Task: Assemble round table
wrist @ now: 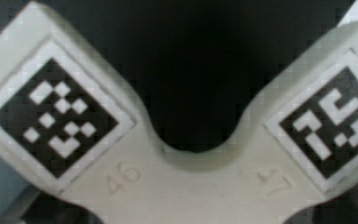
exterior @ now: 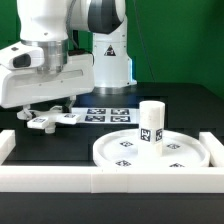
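The cross-shaped foot piece [exterior: 52,120] stands under my gripper [exterior: 44,108] at the exterior view's left, on the black table. In the wrist view the foot piece [wrist: 179,180] fills the picture very close up, with two of its tagged arms spreading apart. It hides my fingertips there. The gripper is not yet shut on it. The large rimmed disc [exterior: 120,152] lies flat at the front right. The short cylindrical leg [exterior: 151,122] stands upright on its middle.
The marker board [exterior: 106,115] lies flat behind the disc, next to the robot base. Long white bars [exterior: 110,180] border the front and both sides of the work area. A green wall stands behind.
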`<act>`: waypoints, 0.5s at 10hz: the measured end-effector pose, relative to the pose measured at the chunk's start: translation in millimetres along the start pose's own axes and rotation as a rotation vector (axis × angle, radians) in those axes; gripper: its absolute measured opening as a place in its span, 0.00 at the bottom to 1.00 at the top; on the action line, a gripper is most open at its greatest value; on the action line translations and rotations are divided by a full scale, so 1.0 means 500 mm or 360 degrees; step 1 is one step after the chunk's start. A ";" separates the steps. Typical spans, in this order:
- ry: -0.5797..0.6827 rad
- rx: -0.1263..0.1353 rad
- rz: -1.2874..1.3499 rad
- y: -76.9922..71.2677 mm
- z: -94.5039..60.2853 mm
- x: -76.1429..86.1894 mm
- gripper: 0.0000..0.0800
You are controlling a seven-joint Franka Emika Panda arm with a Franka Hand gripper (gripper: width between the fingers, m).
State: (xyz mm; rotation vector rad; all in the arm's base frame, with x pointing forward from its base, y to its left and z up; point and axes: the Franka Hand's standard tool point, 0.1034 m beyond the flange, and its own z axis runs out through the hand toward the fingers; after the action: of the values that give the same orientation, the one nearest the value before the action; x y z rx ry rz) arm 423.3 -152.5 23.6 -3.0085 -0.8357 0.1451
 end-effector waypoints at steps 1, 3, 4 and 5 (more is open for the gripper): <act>0.0002 -0.0002 0.0000 0.001 -0.001 0.001 0.70; 0.0001 -0.0001 -0.0001 0.001 -0.001 0.001 0.56; 0.0003 -0.0003 -0.0005 -0.001 -0.003 0.004 0.56; 0.0010 -0.0004 0.0005 -0.008 -0.014 0.017 0.56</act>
State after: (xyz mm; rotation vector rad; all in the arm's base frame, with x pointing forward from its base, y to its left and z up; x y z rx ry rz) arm 429.2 -144.7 30.2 -3.0112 -0.8311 0.1342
